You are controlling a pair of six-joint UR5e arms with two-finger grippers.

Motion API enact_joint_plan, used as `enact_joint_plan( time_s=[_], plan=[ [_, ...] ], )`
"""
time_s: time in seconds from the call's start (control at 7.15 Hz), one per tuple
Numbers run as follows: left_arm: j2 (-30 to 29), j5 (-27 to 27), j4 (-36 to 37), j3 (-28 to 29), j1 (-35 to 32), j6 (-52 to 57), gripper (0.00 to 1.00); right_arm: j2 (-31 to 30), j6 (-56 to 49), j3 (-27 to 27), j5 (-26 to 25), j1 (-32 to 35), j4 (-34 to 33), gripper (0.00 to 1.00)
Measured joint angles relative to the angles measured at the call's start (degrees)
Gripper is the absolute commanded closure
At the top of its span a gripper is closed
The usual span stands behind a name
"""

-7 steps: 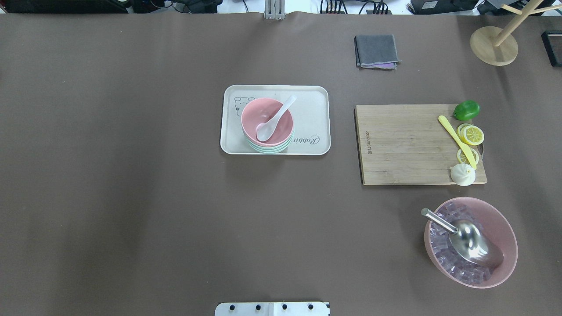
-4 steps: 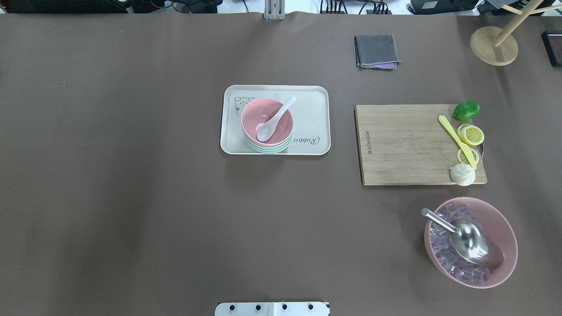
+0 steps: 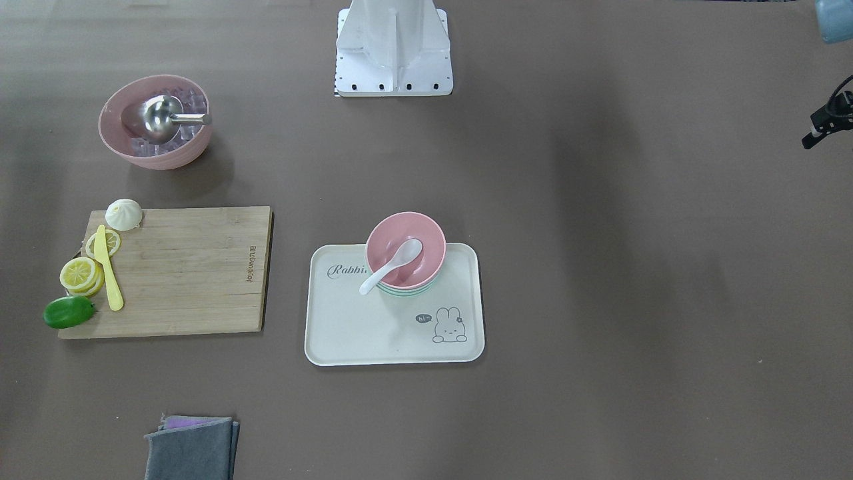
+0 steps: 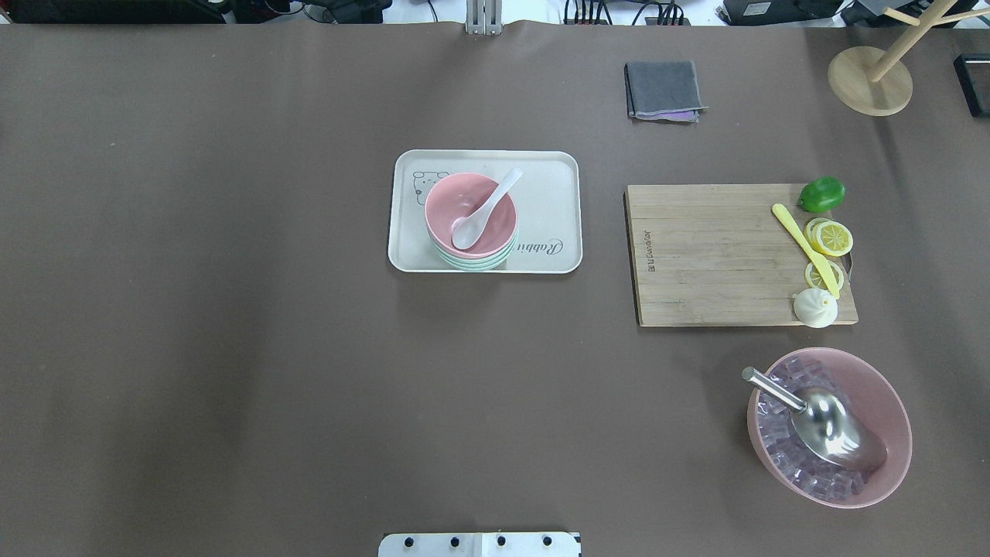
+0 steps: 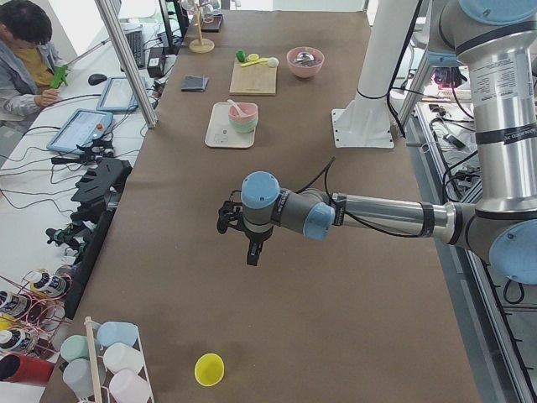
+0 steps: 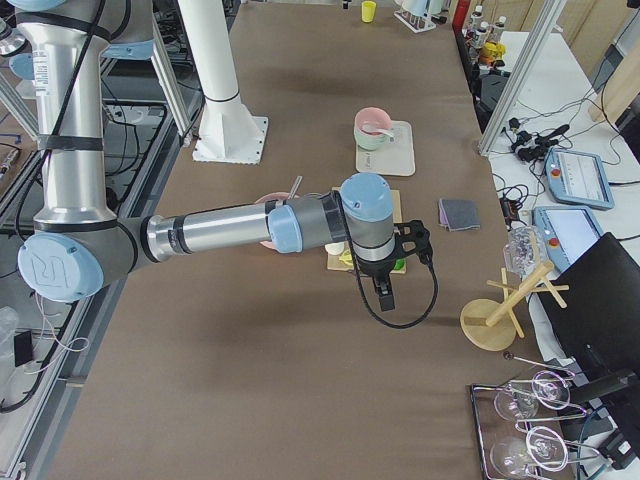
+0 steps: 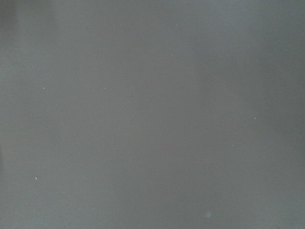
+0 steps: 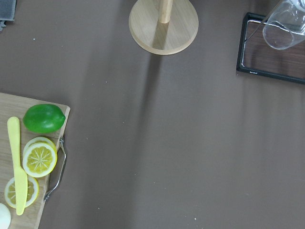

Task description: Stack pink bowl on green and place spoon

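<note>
pink bowl [image 4: 448, 203] nested on green bowl [image 4: 473, 264], both on tray [image 4: 549, 193] mid-table. spoon [image 4: 483, 210] lies in pink bowl, handle over rim. nothing shifted in overhead view over last second. stack and spoon look placed; task likely done. left gripper [image 5: 251, 257] and right gripper [image 6: 386, 298] hang well apart from tray; clenched or released, cannot tell.

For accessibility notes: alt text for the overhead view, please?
A pink bowl sits stacked on a green bowl on a cream tray mid-table, a white spoon resting in it. To the right are a cutting board with lemon slices and a bigger bowl of ice with a metal scoop. No robot arm shows.
</note>
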Motion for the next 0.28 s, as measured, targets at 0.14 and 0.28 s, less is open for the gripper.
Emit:
enact_joint_plan(
  time_s=[0.14,0.28],
  plan=[
    [-0.9,0.2,0.0,0.2,0.0,-0.1,0.02,-0.4,0.0,0.0,0.3,-0.2,0.0,0.00],
    [-1.6,0.2,0.0,0.3,0.0,-0.2,0.02,-0.9,0.0,-0.1,0.3,-0.5,-0.1,0.00]
  ],
)
